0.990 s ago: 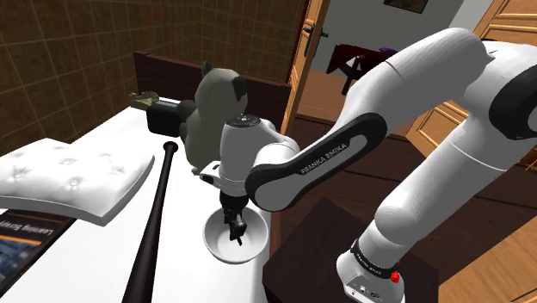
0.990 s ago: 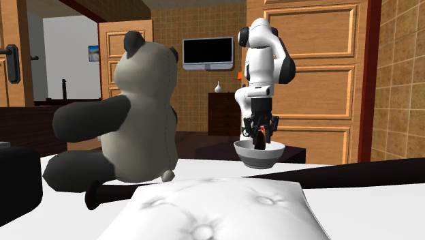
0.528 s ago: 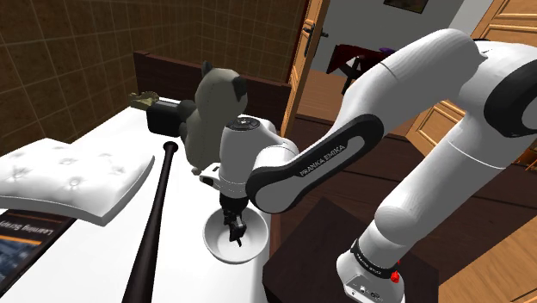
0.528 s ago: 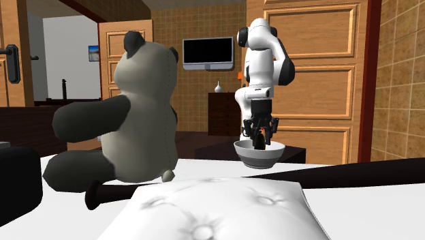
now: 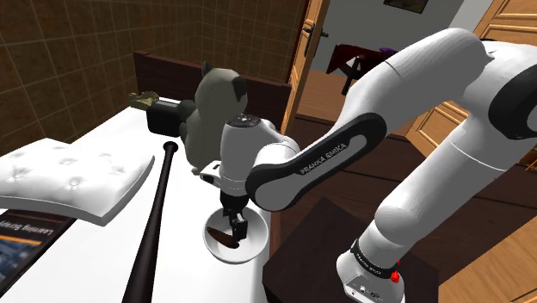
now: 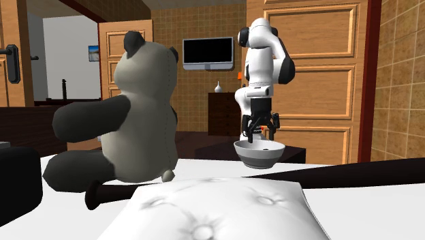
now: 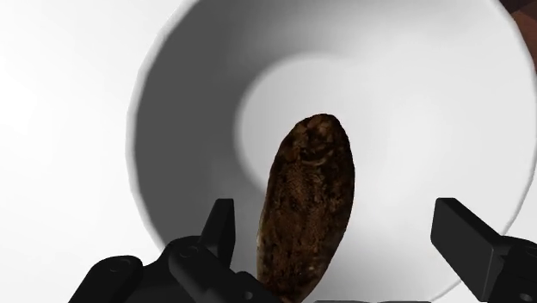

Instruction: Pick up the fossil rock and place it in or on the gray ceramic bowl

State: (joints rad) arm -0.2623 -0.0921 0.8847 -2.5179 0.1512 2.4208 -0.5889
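The brown, oval fossil rock [image 7: 308, 202] lies loose inside the white-grey bowl [image 7: 194, 103], resting on its inner wall. In the shoulder view the rock [image 5: 222, 238] shows as a dark streak in the bowl [image 5: 245, 251], which stands by the bed's right edge. My gripper [image 5: 235, 221] hangs just above the bowl, open, and touches nothing. From the wrist its fingers [image 7: 220, 229] stand wide apart on either side of the rock, the gripper [image 7: 340, 231] centred over it. In the second exterior view the gripper [image 6: 259, 129] hovers a little above the bowl [image 6: 259, 155].
A panda plush [image 5: 209, 108] sits behind the bowl, and a black baseball bat [image 5: 155, 222] lies along the white surface beside it. A white cushion [image 5: 73, 176] and a book [image 5: 21, 241] lie at the shoulder view's left. My dark stand [image 5: 310, 258] is beside the bowl.
The fingers have opened and let go of the rock, which has dropped into the bowl. The gripper has risen slightly.
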